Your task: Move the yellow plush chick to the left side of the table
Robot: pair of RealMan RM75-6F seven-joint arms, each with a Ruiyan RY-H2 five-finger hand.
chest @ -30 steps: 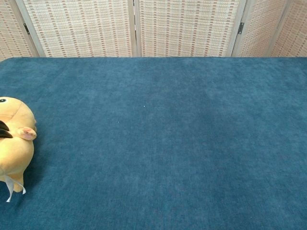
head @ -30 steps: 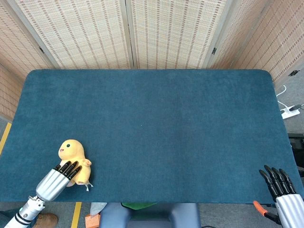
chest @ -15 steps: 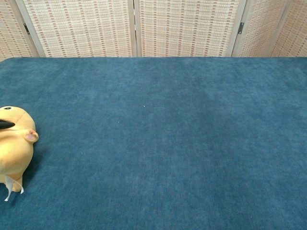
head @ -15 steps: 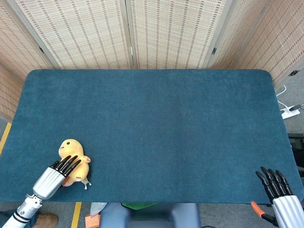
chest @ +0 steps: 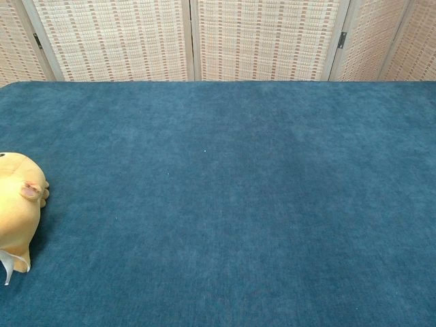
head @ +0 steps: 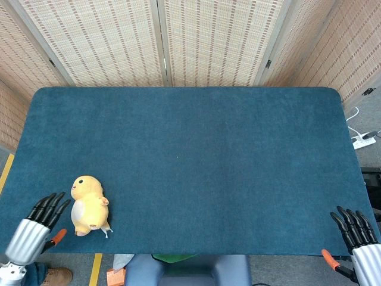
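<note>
The yellow plush chick (head: pixel 87 205) lies on the blue table (head: pixel 190 155) near its front left corner, head toward the back, a small white tag at its base. In the chest view the yellow plush chick (chest: pixel 19 211) is cut by the left edge. My left hand (head: pixel 37 221) hovers just left of the chick, apart from it, fingers spread and holding nothing. My right hand (head: pixel 358 237) sits at the front right corner of the table, fingers apart and empty. Neither hand shows in the chest view.
Woven folding screens (head: pixel 161 42) stand behind the table's far edge. A white power strip (head: pixel 363 141) lies on the floor to the right. The table's left edge runs well to the left of the chick.
My left hand has let go of the chick and drawn back to the left and toward the front. The chick has settled slightly leftward on the table. The right hand barely shifted.
</note>
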